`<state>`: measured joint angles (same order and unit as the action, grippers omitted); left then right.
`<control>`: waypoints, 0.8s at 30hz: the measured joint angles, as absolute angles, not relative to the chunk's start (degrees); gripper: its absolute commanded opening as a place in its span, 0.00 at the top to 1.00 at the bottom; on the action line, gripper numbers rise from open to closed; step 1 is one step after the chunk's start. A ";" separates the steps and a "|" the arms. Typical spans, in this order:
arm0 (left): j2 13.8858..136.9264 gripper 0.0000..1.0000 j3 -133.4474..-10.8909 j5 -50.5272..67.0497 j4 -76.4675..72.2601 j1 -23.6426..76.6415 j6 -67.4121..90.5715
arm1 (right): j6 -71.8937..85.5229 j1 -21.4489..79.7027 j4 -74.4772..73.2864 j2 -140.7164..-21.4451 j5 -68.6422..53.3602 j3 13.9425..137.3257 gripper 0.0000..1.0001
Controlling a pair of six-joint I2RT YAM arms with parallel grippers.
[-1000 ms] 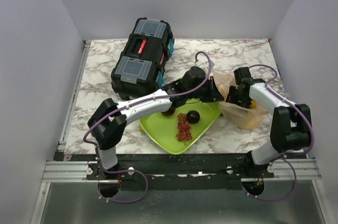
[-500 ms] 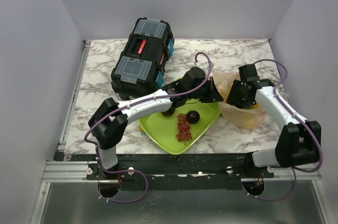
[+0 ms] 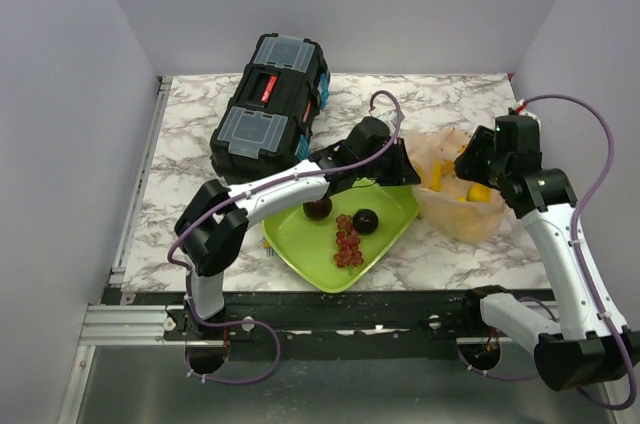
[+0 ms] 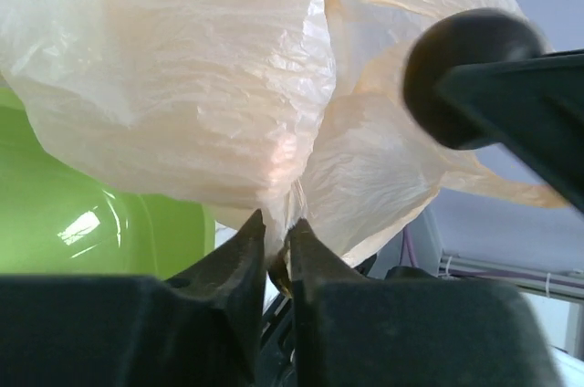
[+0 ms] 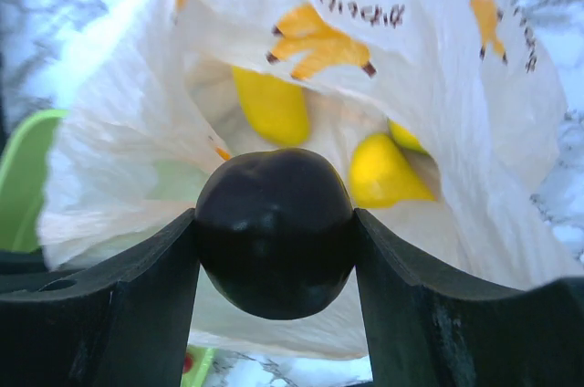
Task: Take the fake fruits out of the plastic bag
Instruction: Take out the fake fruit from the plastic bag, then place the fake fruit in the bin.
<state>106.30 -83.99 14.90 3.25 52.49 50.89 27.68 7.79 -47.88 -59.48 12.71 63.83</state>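
The peach-orange plastic bag [image 3: 458, 206] lies right of the green tray, mouth open. My left gripper [image 3: 406, 170] is shut on a fold of the bag's left edge [image 4: 290, 197]. My right gripper [image 3: 472, 160] is raised over the bag's mouth and shut on a dark maroon round fruit [image 5: 276, 232]; the fruit also shows in the left wrist view [image 4: 461, 72]. Yellow oval fruits [image 5: 272, 104] [image 5: 383, 172] lie inside the bag [image 5: 438, 67]. On the tray sit a red grape bunch [image 3: 347, 240] and two maroon fruits [image 3: 318, 209] [image 3: 366, 221].
The lime-green tray [image 3: 310, 249] sits at the front centre, tilted like a diamond. A black toolbox [image 3: 270, 109] stands at the back left, close to the left arm. The marble table has a metal rail along its left edge [image 3: 140, 184].
My right gripper has risen out of the bag and moved back to the right, carrying the maroon fruit. My left gripper has kept its hold on the bag's edge.
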 measured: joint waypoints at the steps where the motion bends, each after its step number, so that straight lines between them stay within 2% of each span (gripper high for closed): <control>1: 106.30 0.73 -84.12 15.27 3.36 52.31 50.70 | 27.38 7.79 -48.03 -58.65 12.62 64.88 0.97; 3: 106.30 0.62 -84.38 15.92 3.53 52.18 50.57 | 26.89 7.79 -48.16 -57.60 12.03 66.85 0.97; 6: 106.28 0.51 -84.42 17.54 3.51 52.07 50.65 | 26.41 7.79 -48.12 -57.12 9.72 68.38 0.97; 11: 104.68 0.39 -83.18 19.57 3.42 51.64 50.54 | 25.54 7.79 -48.47 -57.01 5.37 68.45 0.98; 17: 92.38 0.26 -71.02 23.05 -1.93 49.43 50.50 | 24.80 7.79 -48.75 -56.71 0.19 70.48 0.97; 18: 89.52 0.12 -68.95 23.38 -2.46 48.71 50.24 | 24.77 7.81 -48.71 -56.62 -0.73 70.89 0.97; 19: 87.53 0.08 -67.75 23.75 -2.55 48.27 50.00 | 24.73 7.79 -48.62 -56.60 -1.61 71.24 0.97; 24: 77.32 0.04 -65.30 25.93 -0.71 43.83 46.65 | 24.08 7.81 -48.62 -57.80 -5.41 73.76 0.98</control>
<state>77.32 -65.30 25.93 -0.71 43.83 46.65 24.08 7.81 -48.62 -57.80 -5.41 73.76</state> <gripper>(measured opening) 0.925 0.631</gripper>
